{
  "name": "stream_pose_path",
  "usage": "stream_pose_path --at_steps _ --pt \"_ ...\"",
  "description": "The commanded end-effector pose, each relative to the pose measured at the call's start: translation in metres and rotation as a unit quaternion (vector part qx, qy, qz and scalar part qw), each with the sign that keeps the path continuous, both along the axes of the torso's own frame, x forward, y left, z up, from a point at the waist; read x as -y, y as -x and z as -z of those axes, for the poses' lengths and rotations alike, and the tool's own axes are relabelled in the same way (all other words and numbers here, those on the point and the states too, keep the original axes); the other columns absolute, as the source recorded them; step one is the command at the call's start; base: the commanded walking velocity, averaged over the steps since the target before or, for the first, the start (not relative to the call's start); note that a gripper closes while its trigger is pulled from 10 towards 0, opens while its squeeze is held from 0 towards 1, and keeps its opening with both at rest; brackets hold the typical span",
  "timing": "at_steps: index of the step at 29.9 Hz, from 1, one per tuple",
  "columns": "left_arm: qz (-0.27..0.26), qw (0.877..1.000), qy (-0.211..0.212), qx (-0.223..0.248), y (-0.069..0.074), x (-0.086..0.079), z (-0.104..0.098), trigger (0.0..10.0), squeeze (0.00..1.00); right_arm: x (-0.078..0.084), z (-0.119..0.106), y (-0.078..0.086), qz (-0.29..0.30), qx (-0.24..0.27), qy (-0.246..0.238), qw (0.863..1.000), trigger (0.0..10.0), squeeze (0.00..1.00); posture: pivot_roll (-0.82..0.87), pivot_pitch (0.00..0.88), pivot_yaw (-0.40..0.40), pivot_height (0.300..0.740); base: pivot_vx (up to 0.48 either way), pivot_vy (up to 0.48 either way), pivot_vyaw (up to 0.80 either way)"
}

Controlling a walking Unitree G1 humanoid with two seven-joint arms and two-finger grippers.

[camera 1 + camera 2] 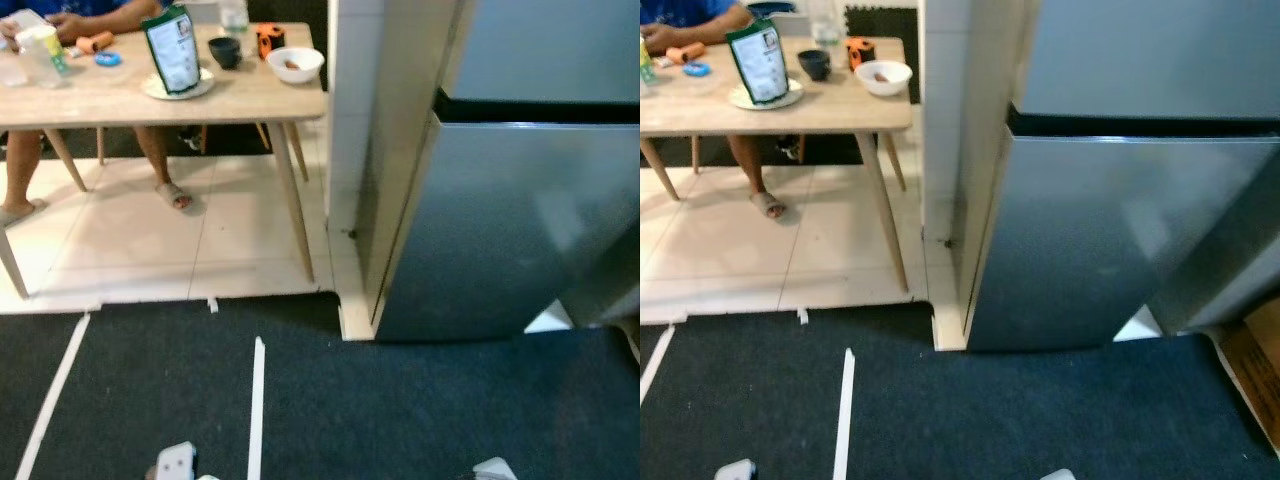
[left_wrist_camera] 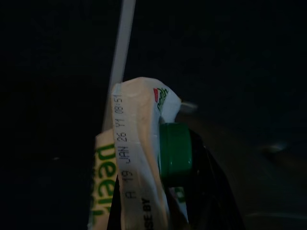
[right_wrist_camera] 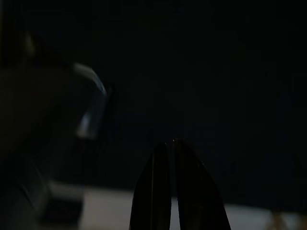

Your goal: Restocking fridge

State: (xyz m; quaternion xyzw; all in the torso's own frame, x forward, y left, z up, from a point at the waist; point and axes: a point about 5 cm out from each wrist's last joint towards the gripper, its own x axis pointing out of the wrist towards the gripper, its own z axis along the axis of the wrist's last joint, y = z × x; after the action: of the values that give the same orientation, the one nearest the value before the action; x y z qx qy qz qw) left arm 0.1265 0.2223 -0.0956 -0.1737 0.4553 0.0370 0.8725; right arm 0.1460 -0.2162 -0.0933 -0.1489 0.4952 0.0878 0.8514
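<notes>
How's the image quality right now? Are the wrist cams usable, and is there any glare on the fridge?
Eye views: evenly lit and slightly soft, with pale reflections on the closed stainless-steel fridge door. Left wrist view: very dark, but the white carton with a green cap in the left gripper is readable. Right wrist view: nearly black; the right gripper fingers lie together.

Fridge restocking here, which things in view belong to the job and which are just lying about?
Job: fridge, doors shut; green-capped carton in the left gripper.

Lying about: table, green bag, white bowl, black cup.
</notes>
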Motion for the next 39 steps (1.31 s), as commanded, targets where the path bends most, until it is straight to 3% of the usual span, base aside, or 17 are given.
stream_pose_path --at_steps 1,10,26,39 --pt "0.007 1.0 0.001 -0.006 0.004 0.002 0.002 10.0 0.0 0.009 0.004 0.014 0.008 -0.024 0.01 1.0 10.0 0.0 -0.06 0.1 -0.022 0.74 0.319 0.0 0.0" --pt "0.007 1.0 -0.003 -0.009 0.003 0.002 0.002 10.0 0.0 0.008 0.004 0.015 0.009 -0.025 0.01 1.0 10.0 0.0 -0.06 0.103 -0.019 0.74 0.308 0.0 0.0" --pt "-0.001 1.0 0.0 -0.007 0.003 0.003 0.002 10.0 0.0 0.012 0.001 0.009 0.029 -0.01 0.012 0.999 10.0 0.0 -0.05 0.105 -0.02 0.74 0.0 0.0 0.0" --pt "0.0 1.0 0.008 -0.008 0.004 0.007 0.003 10.0 0.0 0.031 -0.019 -0.028 0.073 0.063 0.03 0.995 10.0 0.0 -0.06 0.106 -0.03 0.74 0.0 -0.277 0.0"
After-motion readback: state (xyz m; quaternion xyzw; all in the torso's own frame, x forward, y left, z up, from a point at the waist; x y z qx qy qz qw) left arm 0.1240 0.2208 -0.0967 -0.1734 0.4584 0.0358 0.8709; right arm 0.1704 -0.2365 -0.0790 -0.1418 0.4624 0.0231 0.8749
